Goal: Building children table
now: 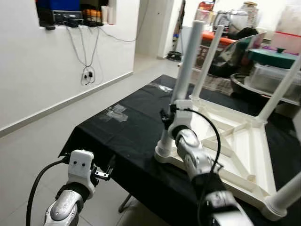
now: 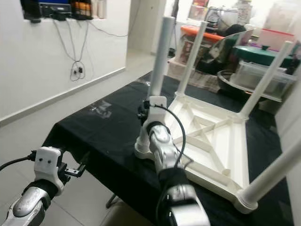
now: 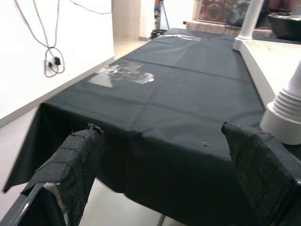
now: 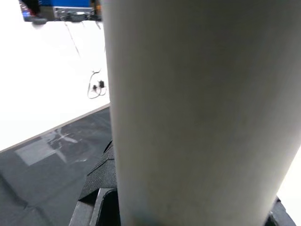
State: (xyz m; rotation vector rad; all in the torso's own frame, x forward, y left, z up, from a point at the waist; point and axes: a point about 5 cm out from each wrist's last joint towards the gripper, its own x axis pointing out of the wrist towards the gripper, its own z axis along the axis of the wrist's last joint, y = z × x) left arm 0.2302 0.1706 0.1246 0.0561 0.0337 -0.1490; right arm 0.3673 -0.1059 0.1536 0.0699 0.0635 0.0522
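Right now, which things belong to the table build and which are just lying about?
Job:
upturned white children's table
near leg, right gripper at it
left gripper, open, off the table edge

Lying about:
black tablecloth
wall cables
storage boxes

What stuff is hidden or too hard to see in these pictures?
- Right gripper: in the head views the wrist covers its fingers; in the right wrist view the white leg blocks them, so grip unclear.
- Leg tops: the nearest leg and another are cut by the picture's edge.
- Shelf items: too small.
- Left gripper: fingers apart, off the black tablecloth.
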